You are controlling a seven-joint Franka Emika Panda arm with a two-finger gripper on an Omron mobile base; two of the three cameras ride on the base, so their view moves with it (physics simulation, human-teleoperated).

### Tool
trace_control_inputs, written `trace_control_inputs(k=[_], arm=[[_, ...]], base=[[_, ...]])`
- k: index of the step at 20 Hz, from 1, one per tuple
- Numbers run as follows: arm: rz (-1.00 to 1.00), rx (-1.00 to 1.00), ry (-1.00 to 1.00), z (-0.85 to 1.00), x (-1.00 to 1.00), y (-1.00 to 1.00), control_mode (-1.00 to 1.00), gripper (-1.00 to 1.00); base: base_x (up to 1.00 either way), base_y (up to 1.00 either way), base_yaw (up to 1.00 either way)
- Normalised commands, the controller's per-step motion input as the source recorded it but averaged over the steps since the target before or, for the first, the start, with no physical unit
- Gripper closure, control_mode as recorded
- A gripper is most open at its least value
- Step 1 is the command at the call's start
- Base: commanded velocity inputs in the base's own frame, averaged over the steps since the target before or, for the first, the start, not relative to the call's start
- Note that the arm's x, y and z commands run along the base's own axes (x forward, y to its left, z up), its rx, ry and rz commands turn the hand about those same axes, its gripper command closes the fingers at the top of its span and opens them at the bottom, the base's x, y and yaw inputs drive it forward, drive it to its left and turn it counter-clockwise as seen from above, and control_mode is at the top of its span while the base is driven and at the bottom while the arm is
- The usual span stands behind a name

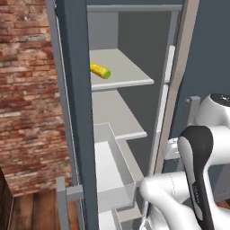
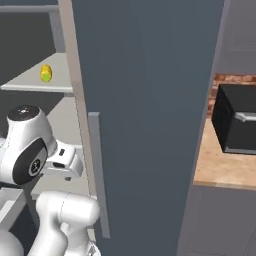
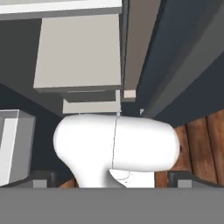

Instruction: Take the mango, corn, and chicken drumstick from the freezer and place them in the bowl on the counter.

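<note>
Hand spread wide, holding nothing.
The arm is folded low beside the open freezer, hand looking down past its drawers toward the wood floor. The corn lies on an upper shelf.

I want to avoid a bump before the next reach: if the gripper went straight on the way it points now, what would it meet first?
Probably the robot's own white arm link, which lies just beyond the open gripper; past it is the wood floor. Depth is hard to judge.
</note>
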Motion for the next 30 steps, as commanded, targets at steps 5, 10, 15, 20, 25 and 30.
trace_control_inputs(k=[5,10,15,20,25,30], arm=[[0.0,0.0,0.0,0.0,0.0,0.0,1.0,-1.0],[0.0,0.0,0.0,0.0,0.0,0.0,1.0,-1.0],[0.0,0.0,0.0,0.0,0.0,0.0,1.0,-1.0],[0.0,0.0,0.0,0.0,0.0,0.0,1.0,-1.0],[0.02,0.0,-0.02,0.2,0.0,0.17,-1.0,-1.0],[0.06,0.0,-0.06,0.62,0.19,0.33,-1.0,-1.0]], base=[[0.01,0.79,0.0],[0.23,0.34,0.0],[0.74,0.21,0.0],[0.24,0.07,0.0],[0.0,0.0,0.0],[0.0,0.0,0.0]])
